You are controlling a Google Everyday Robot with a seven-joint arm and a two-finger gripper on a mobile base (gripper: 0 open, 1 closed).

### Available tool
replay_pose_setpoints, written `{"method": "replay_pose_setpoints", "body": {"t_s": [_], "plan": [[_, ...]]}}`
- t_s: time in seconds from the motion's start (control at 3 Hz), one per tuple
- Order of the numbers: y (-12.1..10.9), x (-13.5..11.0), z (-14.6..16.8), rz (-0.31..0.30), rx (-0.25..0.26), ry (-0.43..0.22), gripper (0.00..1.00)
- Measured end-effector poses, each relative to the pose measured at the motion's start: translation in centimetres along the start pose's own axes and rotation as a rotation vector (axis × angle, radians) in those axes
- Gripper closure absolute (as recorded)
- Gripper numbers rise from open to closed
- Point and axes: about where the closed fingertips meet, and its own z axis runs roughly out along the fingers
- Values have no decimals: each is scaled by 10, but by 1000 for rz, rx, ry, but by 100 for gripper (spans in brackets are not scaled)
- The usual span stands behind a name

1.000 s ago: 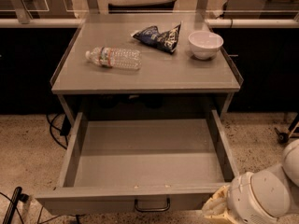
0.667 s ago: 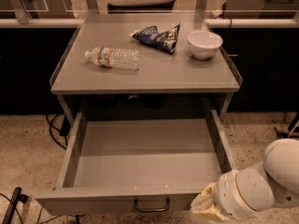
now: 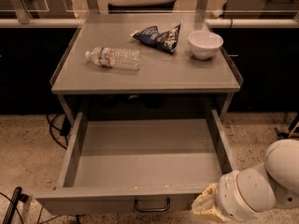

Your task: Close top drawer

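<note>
The top drawer (image 3: 140, 164) is a wide grey metal drawer pulled far out from under the grey table, and it holds nothing. Its flat front panel (image 3: 93, 203) runs along the bottom of the view, with a dark loop handle (image 3: 152, 206) at its centre. My gripper (image 3: 205, 205) is at the bottom right, at the right end of the front panel, on a white arm (image 3: 266, 183) that comes in from the right edge. Most of the gripper shows to the left of the arm's wrist.
On the grey table top (image 3: 154, 73) lie a clear plastic water bottle (image 3: 113, 58), a dark blue chip bag (image 3: 157, 37) and a white bowl (image 3: 205, 44). Speckled floor lies on both sides. Black cables (image 3: 55, 129) run on the floor at the left.
The arm and gripper have moved left from the bottom right corner toward the right end of the drawer front. The drawer has stayed open.
</note>
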Motion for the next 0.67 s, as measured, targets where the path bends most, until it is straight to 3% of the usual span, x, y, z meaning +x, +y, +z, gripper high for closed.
{"method": "replay_pose_setpoints", "body": {"t_s": [0.67], "plan": [[-11,-3,1,-6,15,25,0]]}}
